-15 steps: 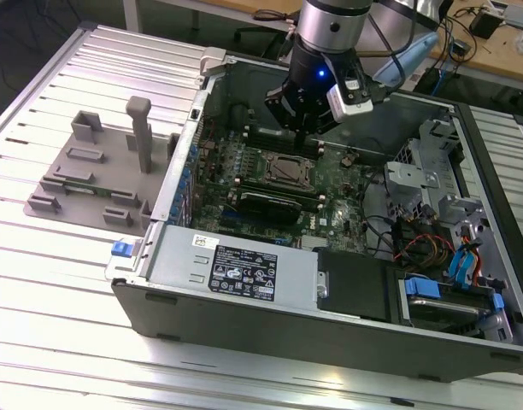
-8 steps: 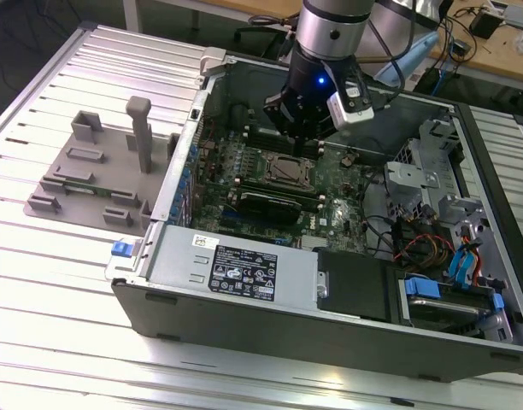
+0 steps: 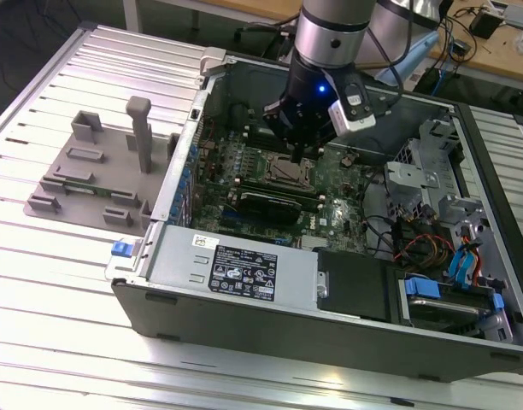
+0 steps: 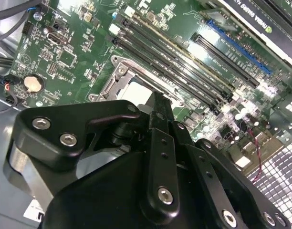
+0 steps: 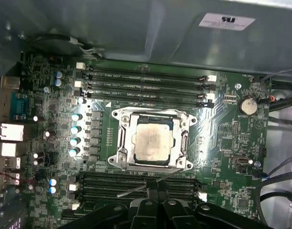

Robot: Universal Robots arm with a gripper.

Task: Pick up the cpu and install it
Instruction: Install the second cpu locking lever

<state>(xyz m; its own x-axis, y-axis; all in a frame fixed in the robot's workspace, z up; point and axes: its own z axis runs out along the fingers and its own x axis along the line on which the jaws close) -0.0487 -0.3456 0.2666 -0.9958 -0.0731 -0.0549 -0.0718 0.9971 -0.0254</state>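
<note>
The cpu (image 5: 152, 140), a flat square chip with a dull silver top, lies in the metal-framed socket (image 5: 119, 138) on the green motherboard. It also shows as a pale patch (image 4: 138, 90) just past the black fingers (image 4: 158, 107) in the second wrist view. My gripper (image 3: 298, 154) hangs inside the open computer case, just above the socket (image 3: 289, 173). Its fingertips (image 5: 152, 192) are pressed together with nothing between them, a little to one side of the socket frame, apart from the cpu.
Black memory slots (image 5: 146, 76) run along both sides of the socket. A graphics card (image 3: 270, 203), the power supply (image 3: 236, 265) and loose cables (image 3: 415, 243) crowd the case. A grey fixture tray (image 3: 99, 171) with an upright post sits on the ribbed table at the exterior view's left.
</note>
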